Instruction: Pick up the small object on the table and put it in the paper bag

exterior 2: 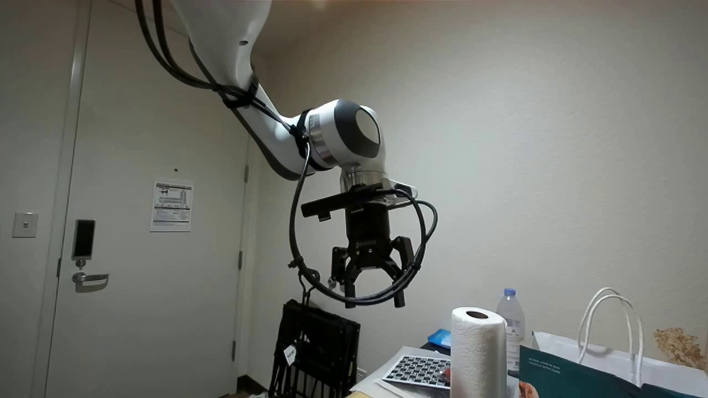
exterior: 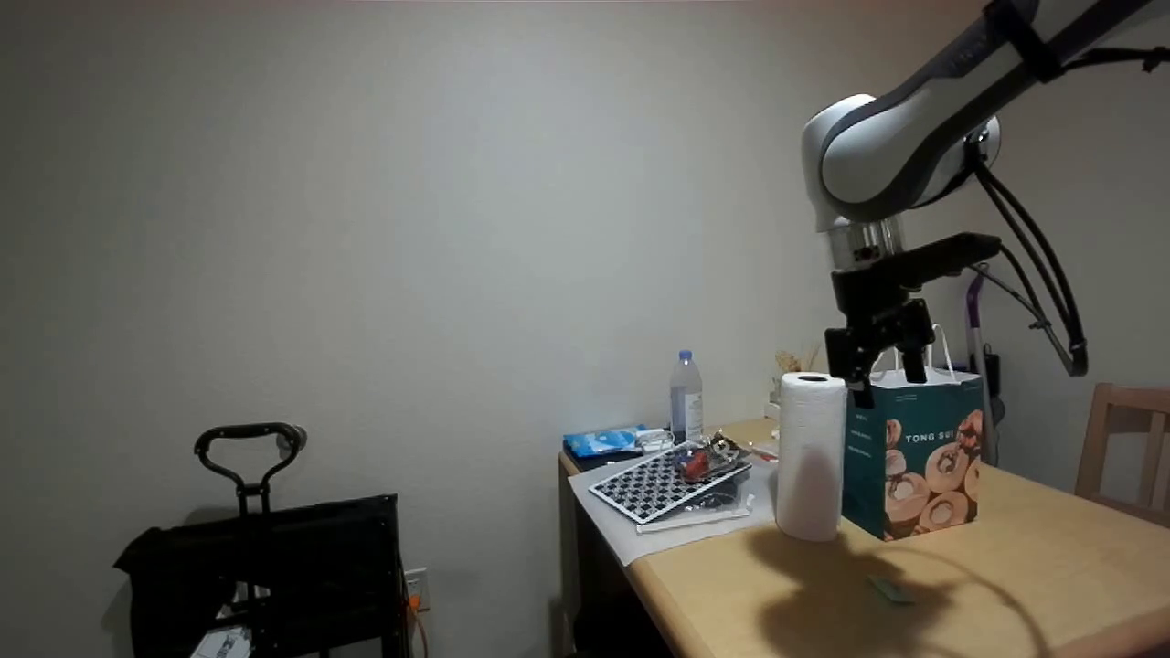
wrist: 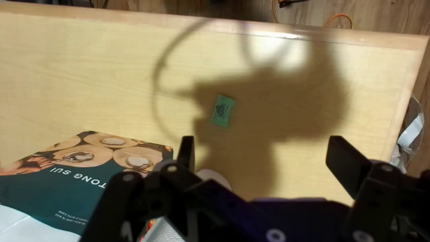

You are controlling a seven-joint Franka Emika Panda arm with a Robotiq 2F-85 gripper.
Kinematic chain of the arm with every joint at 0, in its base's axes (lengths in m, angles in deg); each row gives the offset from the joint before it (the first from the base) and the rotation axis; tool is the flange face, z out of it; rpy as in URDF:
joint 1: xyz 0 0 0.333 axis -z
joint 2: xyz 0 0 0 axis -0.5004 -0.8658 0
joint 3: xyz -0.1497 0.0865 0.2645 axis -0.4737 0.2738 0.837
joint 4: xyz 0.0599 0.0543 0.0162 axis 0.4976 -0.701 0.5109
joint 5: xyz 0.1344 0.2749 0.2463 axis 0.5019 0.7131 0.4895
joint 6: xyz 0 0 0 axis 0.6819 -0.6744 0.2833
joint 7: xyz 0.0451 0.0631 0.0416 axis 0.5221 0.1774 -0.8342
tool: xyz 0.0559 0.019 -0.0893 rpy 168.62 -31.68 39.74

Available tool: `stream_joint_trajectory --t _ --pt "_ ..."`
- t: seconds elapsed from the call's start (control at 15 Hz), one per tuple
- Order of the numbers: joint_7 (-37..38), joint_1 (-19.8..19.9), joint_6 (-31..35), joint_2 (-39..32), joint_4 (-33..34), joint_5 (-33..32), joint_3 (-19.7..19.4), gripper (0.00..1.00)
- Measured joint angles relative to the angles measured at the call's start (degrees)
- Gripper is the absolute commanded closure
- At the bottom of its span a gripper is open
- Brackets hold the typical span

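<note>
And there hangs the end effector (exterior 2: pixel 375 297), high above the bench (exterior: pixel 1051 544), its two fingers (wrist: pixel 346 164) spread wide apart, a broad gap running across the wrist view! Down below it, look, the green packet (wrist: pixel 223 110) lies flat on the bench, dark print on its face, well clear of the fingertips. In the wrist view it sits beyond the gap, higher up than both fingers, and closer to the left-hand finger there than to the right. An exterior view has it almost straight beneath the end effector, and a big shadow (wrist: pixel 275 111) spreads right over it. Over to the bag (exterior: pixel 914 452): upright on the bench, teal, open at the top, lower left in the wrist view, near the packet but apart from it. The roll (exterior: pixel 811 457) stands tall just beside the bag; do those two touch? Cannot tell from here. And in both exterior views the bottle (exterior: pixel 686 402) rises behind, with the checkered panel (exterior: pixel 640 493) resting near it, well apart from the packet
</note>
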Motion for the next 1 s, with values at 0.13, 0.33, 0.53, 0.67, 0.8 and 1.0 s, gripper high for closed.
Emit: stream_joint_trajectory --t 0.13,0.33,0.53,0.67,0.8,1.0 --pt "0.0 -0.04 0.0 -0.01 0.0 0.0 0.0 0.0" --pt "2.69 -0.05 0.0 -2.27 0.42 0.66 -0.12 0.0" --pt "5.87 -0.01 0.59 -8.53 1.04 2.27 -1.39 0.0" --pt "6.18 0.09 2.28 -13.45 1.55 3.1 -2.78 0.0" --pt "5.87 0.15 3.8 -17.91 2.06 3.64 -3.98 0.0" --pt "5.82 -0.03 4.1 -19.79 2.67 3.67 -4.24 0.0"
